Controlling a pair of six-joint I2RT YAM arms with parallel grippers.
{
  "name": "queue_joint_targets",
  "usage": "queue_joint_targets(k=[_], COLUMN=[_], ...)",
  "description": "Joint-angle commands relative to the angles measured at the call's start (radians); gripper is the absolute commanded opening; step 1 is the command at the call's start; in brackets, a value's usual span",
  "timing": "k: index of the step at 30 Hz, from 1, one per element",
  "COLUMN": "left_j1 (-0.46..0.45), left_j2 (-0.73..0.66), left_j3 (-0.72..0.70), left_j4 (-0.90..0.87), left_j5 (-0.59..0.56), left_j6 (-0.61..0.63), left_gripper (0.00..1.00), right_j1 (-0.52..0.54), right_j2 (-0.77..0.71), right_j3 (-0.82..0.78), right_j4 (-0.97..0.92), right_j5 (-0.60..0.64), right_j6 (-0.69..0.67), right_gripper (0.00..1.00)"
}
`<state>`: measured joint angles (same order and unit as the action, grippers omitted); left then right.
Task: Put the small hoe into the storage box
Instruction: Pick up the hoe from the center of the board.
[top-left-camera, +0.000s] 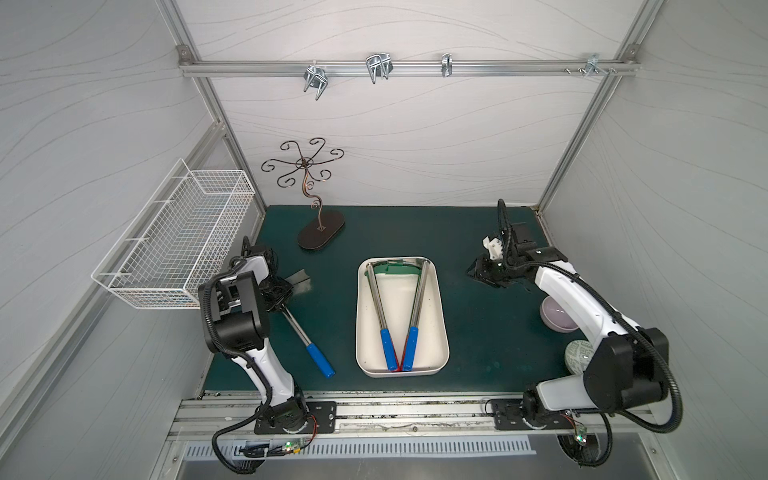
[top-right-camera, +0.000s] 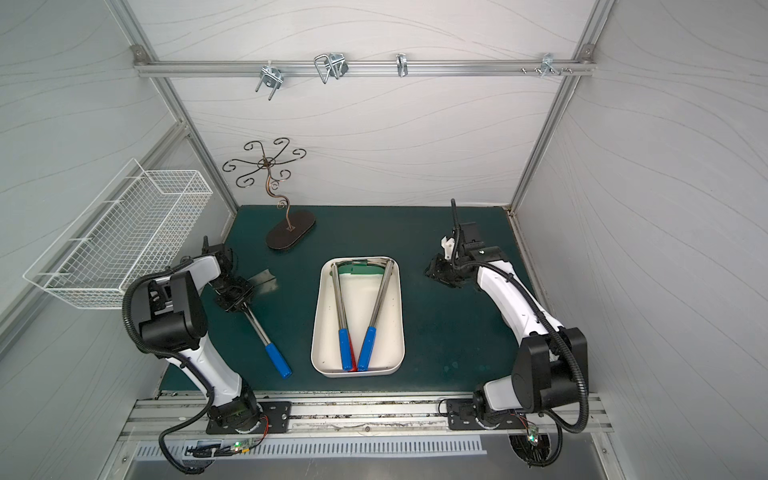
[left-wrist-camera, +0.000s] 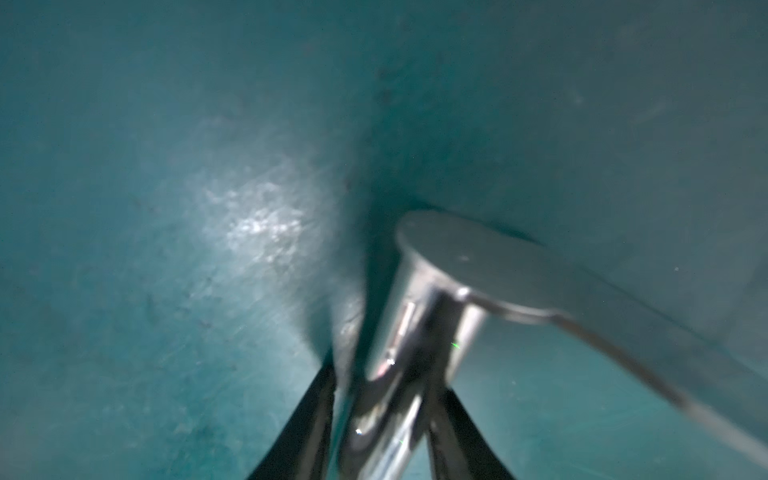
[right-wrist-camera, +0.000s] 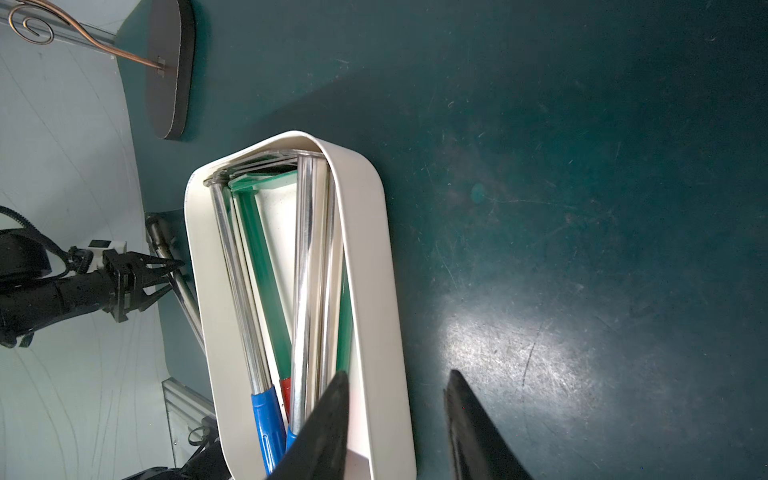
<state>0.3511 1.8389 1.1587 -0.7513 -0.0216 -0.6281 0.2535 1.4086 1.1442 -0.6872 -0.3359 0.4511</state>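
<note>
The small hoe (top-left-camera: 297, 328) lies on the green mat left of the storage box (top-left-camera: 442, 316), its blue handle toward the front and its steel blade (left-wrist-camera: 498, 266) toward the back. My left gripper (top-left-camera: 280, 303) is closing on its metal shaft (left-wrist-camera: 415, 332) just behind the blade, a black finger (left-wrist-camera: 316, 419) on each side. The cream-white storage box (top-right-camera: 401, 316) holds two blue-handled tools in a V and a green one. My right gripper (top-left-camera: 478, 276) hovers open and empty right of the box; in the right wrist view the right gripper (right-wrist-camera: 397, 374) is beside the box's rim (right-wrist-camera: 365, 249).
A white wire basket (top-left-camera: 174, 249) hangs on the left wall. A scrolled metal stand (top-left-camera: 320, 232) rises at the back left of the mat. A pale bowl (top-left-camera: 555, 313) and a patterned round object (top-left-camera: 577, 353) sit under my right arm.
</note>
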Motion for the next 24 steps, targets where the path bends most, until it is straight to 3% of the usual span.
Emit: queue_joint_targets(k=[1,15,24], left_j1=[0.006,0.000,-0.028], left_j2=[0.028,-0.122,-0.204], left_j3=[0.013,0.004,0.067], left_j4=[0.006,-0.041,-0.182], left_j5=[0.018,0.111,0.130], left_j6=[0.002,0.031,0.086], left_gripper=[0.36,0.09,0.00], right_j1=[-0.005,-0.005,0.027], right_j2=[-0.031,-0.062,-0.065], right_j3=[-0.007,-0.004,0.009], right_j4=[-0.004,-0.008,-0.018], right_j5=[-0.018,-0.043,-0.036], right_j6=[-0.020,-0.002,0.012], right_gripper=[0.40,0.40,0.40])
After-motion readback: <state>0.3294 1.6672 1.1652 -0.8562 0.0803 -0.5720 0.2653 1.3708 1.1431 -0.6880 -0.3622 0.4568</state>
